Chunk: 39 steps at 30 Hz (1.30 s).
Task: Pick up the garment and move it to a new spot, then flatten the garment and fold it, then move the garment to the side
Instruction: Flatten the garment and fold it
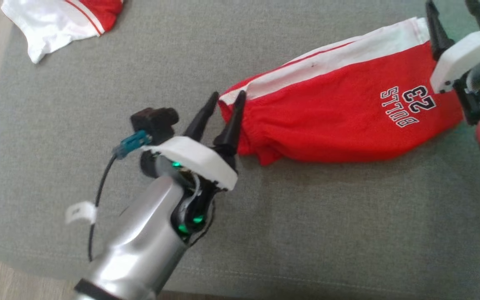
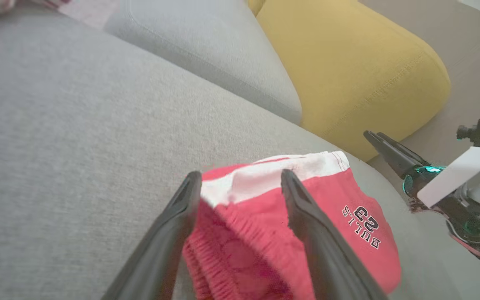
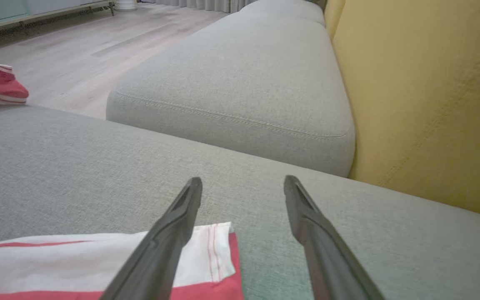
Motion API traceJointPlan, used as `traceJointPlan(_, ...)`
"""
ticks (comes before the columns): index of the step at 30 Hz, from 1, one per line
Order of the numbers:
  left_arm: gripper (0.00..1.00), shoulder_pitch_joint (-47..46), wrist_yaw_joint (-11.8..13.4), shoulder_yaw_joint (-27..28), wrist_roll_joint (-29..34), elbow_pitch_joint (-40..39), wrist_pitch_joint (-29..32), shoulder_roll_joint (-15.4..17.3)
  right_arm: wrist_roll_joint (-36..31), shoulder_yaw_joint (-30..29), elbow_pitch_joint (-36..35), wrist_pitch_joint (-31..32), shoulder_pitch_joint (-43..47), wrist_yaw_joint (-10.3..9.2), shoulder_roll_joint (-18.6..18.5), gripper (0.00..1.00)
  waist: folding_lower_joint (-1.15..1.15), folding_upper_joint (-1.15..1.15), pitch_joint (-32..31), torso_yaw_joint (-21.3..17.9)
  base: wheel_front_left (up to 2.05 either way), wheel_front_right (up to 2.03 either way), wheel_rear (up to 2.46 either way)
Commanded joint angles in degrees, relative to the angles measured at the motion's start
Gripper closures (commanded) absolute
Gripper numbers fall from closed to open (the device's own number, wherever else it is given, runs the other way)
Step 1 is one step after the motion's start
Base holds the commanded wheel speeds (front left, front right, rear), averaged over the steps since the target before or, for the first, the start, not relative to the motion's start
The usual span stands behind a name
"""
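Head view. The shorts [image 1: 340,121] lie lengthwise on the grey cushion [image 1: 98,75], red with a white side band; the print "BULLS 23" sits near the hem end and reads upside down. My left tool [image 1: 227,95] is at the waistband end with its fingers apart, clamped on nothing; one fingertip lies over the edge of the cloth, the other just beside it. My right tool [image 1: 450,8] is at the hem end, by the white band, fingers likewise apart. A second red-and-white garment [image 1: 56,16] lies at the cushion's far left corner, well apart from the shorts.

Left wrist view. The gathered waistband of the shorts [image 2: 348,241] lies between and below the spread fingers of my left tool [image 2: 241,175]; I cannot tell whether they touch the cloth. A yellow cushion [image 2: 348,71] stands beyond.

Right wrist view. My right tool [image 3: 243,180] is open: one finger crosses the white hem corner of the shorts [image 3: 56,262], the other is over bare cushion.
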Motion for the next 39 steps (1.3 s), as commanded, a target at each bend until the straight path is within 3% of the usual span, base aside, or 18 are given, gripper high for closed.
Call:
traceJointPlan(1,0.00,0.5,0.5,3.1,2.3,-3.3,-0.7,1.9,0.9,1.1,-1.4,-0.7,-0.5,0.37,-0.5,0.00,0.00,0.00,-0.8,-0.3,0.00,0.00,0.00)
traceJointPlan(6,0.00,6.2,1.7,7.4,9.8,-10.1,-0.7,3.6,4.5,3.7,-2.9,0.0,2.4,0.37,-1.2,0.00,0.00,0.00,-3.2,-1.5,0.00,0.00,0.00)
traceJointPlan(10,0.00,11.0,2.5,10.7,13.3,-14.0,-0.8,4.4,8.8,6.6,-4.5,4.2,5.8,0.37,-1.4,0.00,0.00,0.00,-5.0,-2.9,0.00,0.00,0.00)
traceJointPlan(19,0.00,19.0,3.2,15.5,15.8,-18.9,-0.8,3.8,16.5,10.9,-6.7,14.1,9.0,0.37,-3.6,0.00,0.00,0.00,-4.9,-3.0,0.00,0.00,0.00)
traceJointPlan(35,0.00,19.8,2.2,17.2,17.4,-19.3,-0.8,2.6,25.7,14.2,-6.9,27.9,10.1,0.37,-5.4,0.00,0.00,0.00,-3.2,-0.5,0.00,0.00,0.00)
traceJointPlan(36,0.00,19.9,2.1,17.3,17.4,-19.3,-0.8,2.5,26.3,14.3,-7.2,28.3,10.3,0.37,-5.3,0.09,0.00,0.00,-3.2,-0.4,0.00,0.00,0.00)
traceJointPlan(38,0.00,19.9,2.0,17.5,17.6,-19.3,-0.8,2.4,27.3,14.7,-7.8,28.9,10.6,0.37,-5.2,0.56,0.00,0.00,-3.2,-0.5,0.00,0.00,0.00)
traceJointPlan(39,0.00,20.0,2.0,17.7,17.7,-19.2,-0.8,2.4,27.7,15.0,-8.2,29.0,10.8,0.37,-5.2,0.66,0.00,0.00,-3.3,-0.6,0.00,0.00,0.00)
